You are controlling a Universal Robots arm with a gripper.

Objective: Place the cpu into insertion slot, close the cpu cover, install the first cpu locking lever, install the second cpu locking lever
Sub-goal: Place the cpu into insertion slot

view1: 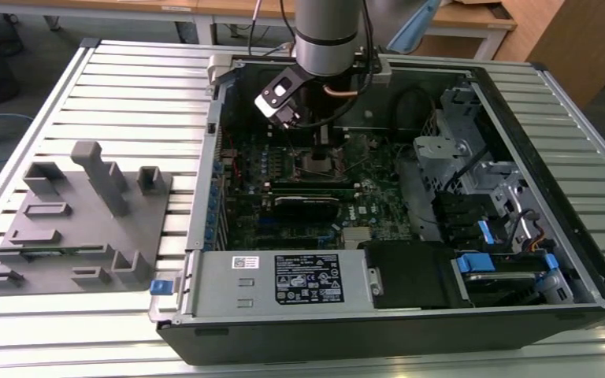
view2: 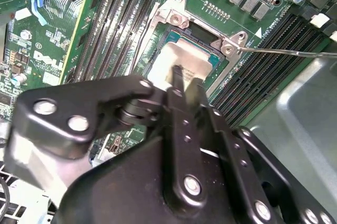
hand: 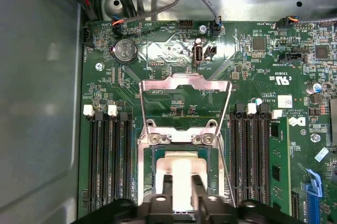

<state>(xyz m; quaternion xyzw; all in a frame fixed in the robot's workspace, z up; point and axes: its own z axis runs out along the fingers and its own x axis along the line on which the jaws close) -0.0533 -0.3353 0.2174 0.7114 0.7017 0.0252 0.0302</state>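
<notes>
**While the cpu cover [hand: 158,83] is swung open, the cpu [hand: 181,163] lies in the socket**

Where the arm [view1: 329,31] reaches down into the open computer case [view1: 387,335] on the slatted table [view1: 124,71], its gripper [hand: 181,177] hangs right over the socket on the green motherboard [hand: 253,76]. From here the two black fingers [hand: 162,184] look narrowly parted. They sit just above the chip's pale metal top, with nothing clamped between them. The cpu sits square inside the socket frame. The cover is folded back from its hinge at the socket's edge, and bare board shows through its window. A thin wire locking lever [view2: 289,51] juts out sideways, unlatched. Black memory slots [hand: 105,166] flank the socket on both sides. On the table at the exterior view's left stands a grey fixture block [view1: 82,228], well apart from the case.
</notes>
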